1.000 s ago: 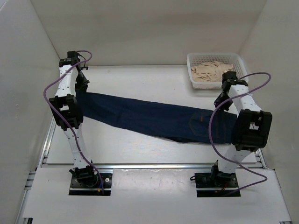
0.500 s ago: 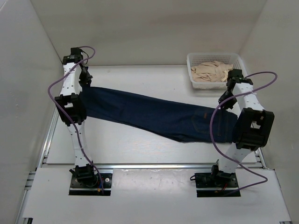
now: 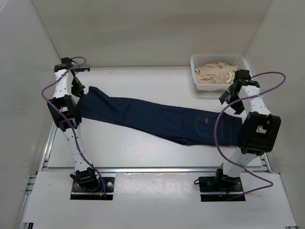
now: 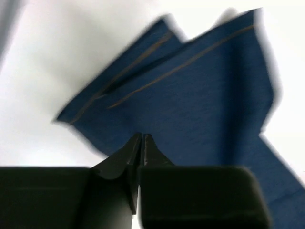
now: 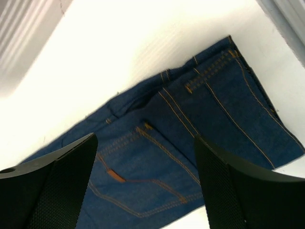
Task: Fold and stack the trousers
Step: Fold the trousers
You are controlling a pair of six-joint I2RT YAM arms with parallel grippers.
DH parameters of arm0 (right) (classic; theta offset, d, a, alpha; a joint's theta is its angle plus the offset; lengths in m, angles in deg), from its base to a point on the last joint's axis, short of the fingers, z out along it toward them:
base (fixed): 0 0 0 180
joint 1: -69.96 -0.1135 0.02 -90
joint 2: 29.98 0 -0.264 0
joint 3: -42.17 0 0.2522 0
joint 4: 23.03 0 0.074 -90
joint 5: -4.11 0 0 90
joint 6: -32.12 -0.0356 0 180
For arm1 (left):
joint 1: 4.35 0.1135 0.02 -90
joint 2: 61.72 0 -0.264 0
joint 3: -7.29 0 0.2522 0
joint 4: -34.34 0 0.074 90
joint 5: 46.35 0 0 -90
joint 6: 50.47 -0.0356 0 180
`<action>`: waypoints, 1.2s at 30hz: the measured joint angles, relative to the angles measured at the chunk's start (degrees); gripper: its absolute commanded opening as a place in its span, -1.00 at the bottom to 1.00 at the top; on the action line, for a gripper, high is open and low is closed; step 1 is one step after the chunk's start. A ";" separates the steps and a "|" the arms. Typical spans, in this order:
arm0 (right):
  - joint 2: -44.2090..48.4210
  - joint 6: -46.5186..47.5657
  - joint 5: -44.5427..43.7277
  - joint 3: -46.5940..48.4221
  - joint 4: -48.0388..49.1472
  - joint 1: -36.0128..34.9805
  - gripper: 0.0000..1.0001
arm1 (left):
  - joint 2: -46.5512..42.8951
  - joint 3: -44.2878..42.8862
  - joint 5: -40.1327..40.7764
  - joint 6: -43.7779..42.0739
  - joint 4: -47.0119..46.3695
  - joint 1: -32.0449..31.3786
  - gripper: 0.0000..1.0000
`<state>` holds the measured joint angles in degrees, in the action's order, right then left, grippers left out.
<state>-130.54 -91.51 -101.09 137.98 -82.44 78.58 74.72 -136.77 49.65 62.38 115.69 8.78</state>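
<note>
The dark navy trousers (image 3: pixel 157 119) lie stretched flat across the table, leg hems at the left and waistband at the right. My left gripper (image 3: pixel 76 88) hovers over the hem end. In the left wrist view its jaws (image 4: pixel 143 136) stand almost together with nothing between them, and the hems (image 4: pixel 205 81) lie on the table beyond, blurred. My right gripper (image 3: pixel 232 98) hangs above the waistband, open wide. In the right wrist view its gripper (image 5: pixel 143 143) frames the back pocket and small tan label (image 5: pixel 116 176) without touching the cloth (image 5: pixel 214 95).
A white basket (image 3: pixel 198 71) holding crumpled beige cloth (image 3: pixel 214 74) stands at the back right, just behind the right arm. White walls close in the table on the left, right and back.
Both grippers have let go of the trousers, which have dropped flat onto the table. The right jaws have opened wide. The left gripper has lowered and drawn back to the left.
</note>
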 measured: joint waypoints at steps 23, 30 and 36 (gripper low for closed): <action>9.84 2.93 4.46 -4.92 -1.46 -0.11 0.73 | -0.28 11.63 -14.38 -0.85 -5.18 4.35 0.11; 9.84 3.41 4.72 -4.92 -2.05 -0.11 0.73 | 1.07 10.86 -12.37 -0.20 -5.25 4.37 -0.79; 9.84 3.67 4.85 -4.92 -2.27 -0.11 0.73 | 1.09 10.19 -10.60 -0.02 -4.66 4.42 -0.79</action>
<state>-120.70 -87.84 -96.24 133.06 -84.72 78.47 75.81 -126.58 39.05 62.36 111.04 13.19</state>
